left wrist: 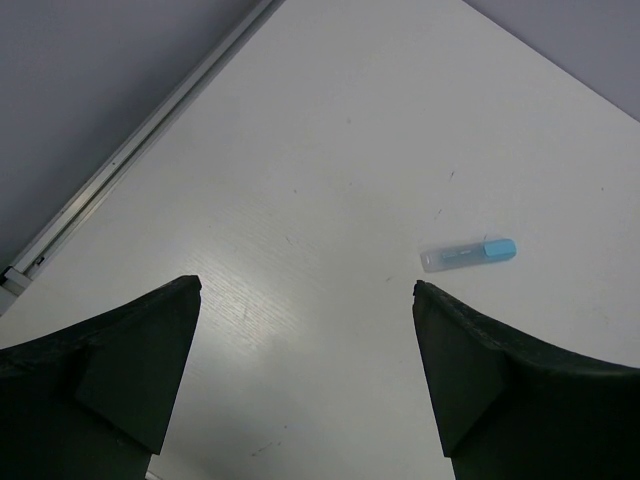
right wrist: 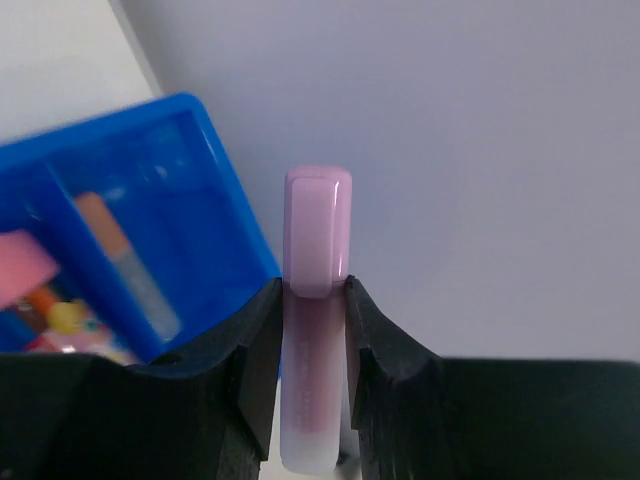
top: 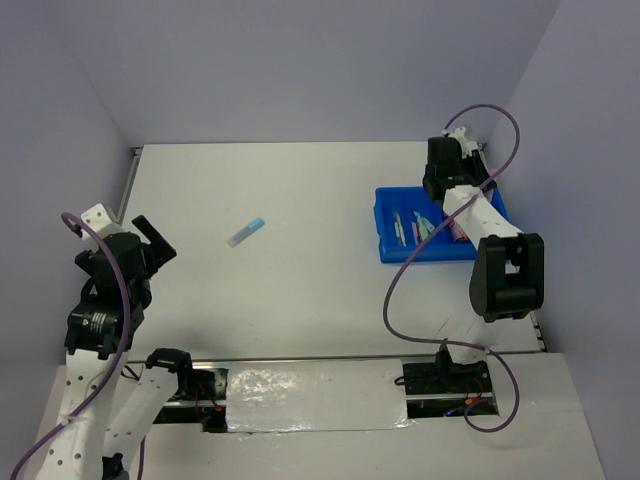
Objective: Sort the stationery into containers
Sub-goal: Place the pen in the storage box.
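Room: plain lilac-grey walls, white tabletop (top: pixel 300 300), metal rail (left wrist: pixel 130 150) along its left edge.
Container: bright blue rectangular plastic tray (top: pixel 385 245) with low walls and narrow dividers, at the far right of the table, on my right arm's side.
Right gripper (right wrist: pixel 316 290): clenched on a short lilac plastic stick with a glossy rounded cap (right wrist: pixel 318 225). My pads pinch the body just under the cap, so the cap pokes out past my fingertips.
Stick position: in the air beside the tray's corner wall, not over a compartment in the wrist view. The overhead view hides it under my wrist, so I can't tell the exact offset.
Why that grip: my guess is that a stick lined up with my fingers drops parallel to the dividers.
Already in the tray: an orange-capped clear stick (right wrist: pixel 125 260) lies lengthwise in one slot, with pink pieces in the next.
Left gripper (left wrist: pixel 307 285): released, jaws wide, nothing between them, hovering over the left side of the table.
Loose item: a clear plastic stick with a sky-blue cap (left wrist: pixel 468 254) lies flat and alone mid-table, ahead of my left fingers and to their right, well apart from them.
Progress: nearly done, I reckon. One stick is in hand and one is on the table.
Next: shift right hand back over a slot, then let go.
Risk: if I release here, the stick lands outside the wall.
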Tool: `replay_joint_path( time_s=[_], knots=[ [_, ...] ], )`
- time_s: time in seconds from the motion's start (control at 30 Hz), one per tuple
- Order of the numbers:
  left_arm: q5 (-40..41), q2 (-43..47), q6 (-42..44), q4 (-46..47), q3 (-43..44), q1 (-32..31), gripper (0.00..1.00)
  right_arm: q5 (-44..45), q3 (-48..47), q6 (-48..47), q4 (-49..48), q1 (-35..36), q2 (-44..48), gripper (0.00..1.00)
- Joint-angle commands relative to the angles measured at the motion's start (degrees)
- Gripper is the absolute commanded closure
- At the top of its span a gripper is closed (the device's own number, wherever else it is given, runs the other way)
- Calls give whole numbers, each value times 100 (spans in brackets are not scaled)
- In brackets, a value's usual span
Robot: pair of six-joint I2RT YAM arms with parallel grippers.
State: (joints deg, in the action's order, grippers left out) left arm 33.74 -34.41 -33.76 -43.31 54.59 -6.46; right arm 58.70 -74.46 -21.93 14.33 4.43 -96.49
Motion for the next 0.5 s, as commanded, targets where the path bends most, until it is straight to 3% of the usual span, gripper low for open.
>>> replay_joint_path(
  time_s=[0.0, 0.13, 0.3, 0.47],
  knots=[
    [-201, -100, 159, 288, 17, 22, 1, 757, 634, -2515, -3065, -12, -27, 100],
    [-245, -180, 168, 297, 17, -40, 1, 591, 327, -2395, -2690, -109, -458, 100],
    [-262, -180, 185, 323, -1, -92, 1, 784, 625, -3405, -4279, -240, -854, 100],
    [-254, -162, 221, 332, -10, -145, 1, 749, 213, -2405, -3141, -311, -1161, 100]
  ],
)
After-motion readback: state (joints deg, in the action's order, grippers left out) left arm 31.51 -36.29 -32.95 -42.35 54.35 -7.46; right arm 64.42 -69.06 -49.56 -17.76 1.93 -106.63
